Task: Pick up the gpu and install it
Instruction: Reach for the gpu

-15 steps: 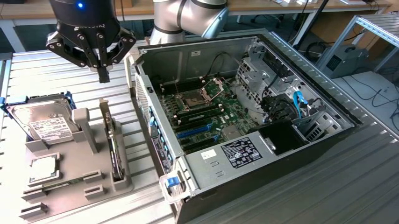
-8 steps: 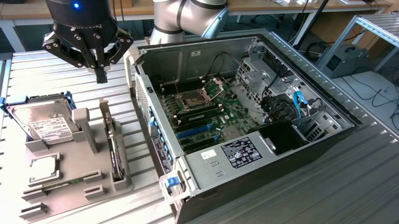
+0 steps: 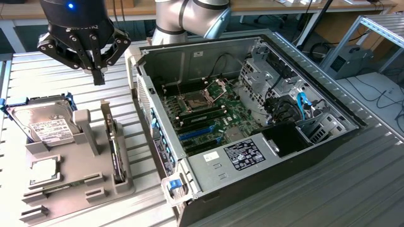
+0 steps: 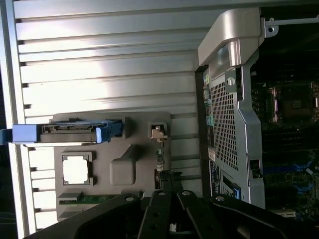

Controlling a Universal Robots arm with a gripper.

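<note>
My fingers: my black gripper [image 3: 98,76] has its tips pressed together, holding nothing.
Card: the thin black-faced gpu [image 3: 113,144] stands on edge in the grey plastic tray [image 3: 82,189], apart from me.
Neighbour: the open grey metal computer case [image 3: 252,189] sits just beside the tray.

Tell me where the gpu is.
At the exterior view's left, the gpu stands on edge in the grey holder, between the hard drive and the computer case.

The arm [image 3: 189,19] is silver-grey tubing with a pale blue joint cap [image 3: 218,26]. Above the jaws sits a black cylindrical housing [image 3: 73,16] with a glowing blue light [image 3: 70,5]. Black linkage bars [image 3: 117,45] with small silver screws [image 4: 129,198] flank the jaws.
</note>
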